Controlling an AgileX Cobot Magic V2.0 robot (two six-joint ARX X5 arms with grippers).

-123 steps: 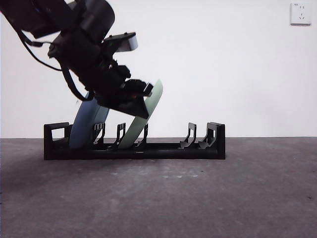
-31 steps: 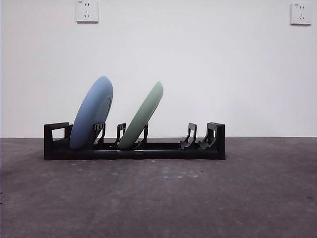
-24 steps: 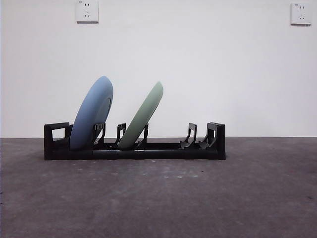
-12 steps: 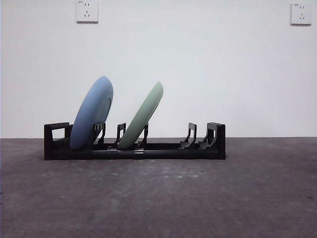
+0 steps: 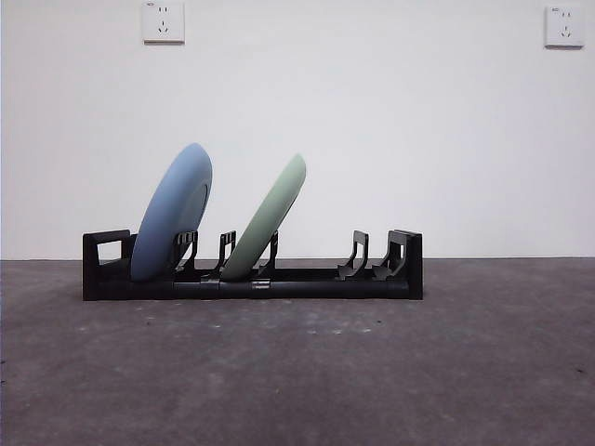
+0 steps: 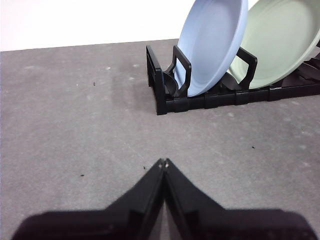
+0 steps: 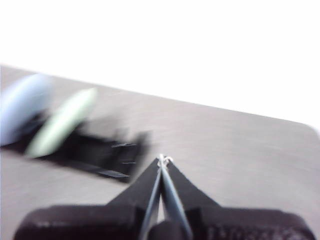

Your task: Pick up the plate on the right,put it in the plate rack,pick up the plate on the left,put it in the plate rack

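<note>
The black plate rack [image 5: 307, 282] lies across the table in the front view. A blue plate [image 5: 173, 214] leans in its leftmost slot and a pale green plate [image 5: 271, 220] leans two slots further right. No arm shows in the front view. My left gripper [image 6: 163, 162] is shut and empty, low over the table, well back from the rack's end [image 6: 159, 85], with the blue plate [image 6: 212, 45] and green plate [image 6: 277, 42] beyond. My right gripper [image 7: 163, 159] is shut and empty too, and its blurred view shows the rack [image 7: 102, 150] and both plates from a distance.
Two white wall sockets [image 5: 163, 20] [image 5: 563, 25] sit high on the white back wall. The dark grey tabletop [image 5: 307, 372] stretches in front of the rack. The right-hand slots of the rack [image 5: 379, 257] hold nothing.
Five seconds ago a dark arm hung over the rack's left part at the plates; it has since left the front view. Over the last second neither plate has moved.
</note>
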